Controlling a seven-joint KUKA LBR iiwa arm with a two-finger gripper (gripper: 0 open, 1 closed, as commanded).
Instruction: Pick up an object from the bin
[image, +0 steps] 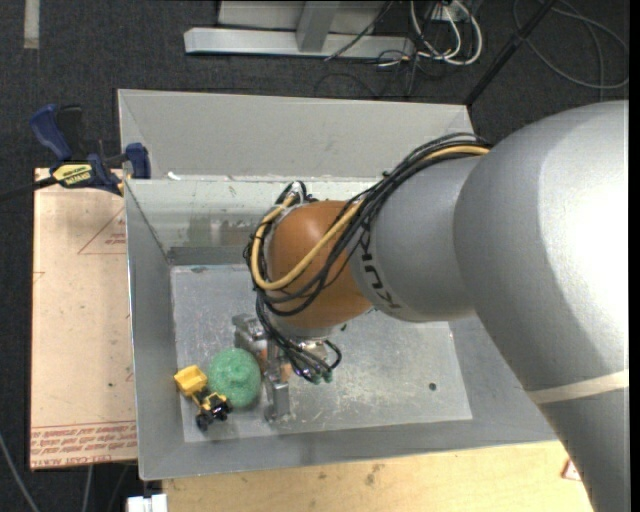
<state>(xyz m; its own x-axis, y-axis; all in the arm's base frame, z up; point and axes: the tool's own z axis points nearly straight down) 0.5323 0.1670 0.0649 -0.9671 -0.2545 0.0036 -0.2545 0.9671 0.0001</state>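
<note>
My gripper (274, 398) reaches down to the bin floor near the front left, its metal fingers pointing at the floor just right of a green knobbly ball (236, 375). The ball touches or nearly touches the left finger; nothing shows between the fingers. A small yellow toy vehicle with dark wheels (202, 393) lies left of the ball, close to the bin's front left corner.
The arm with its orange wrist cover and looped cables reaches in from the right and hides the middle of the bin. Bare grey floor shows to the right of the gripper and along the left wall.
</note>
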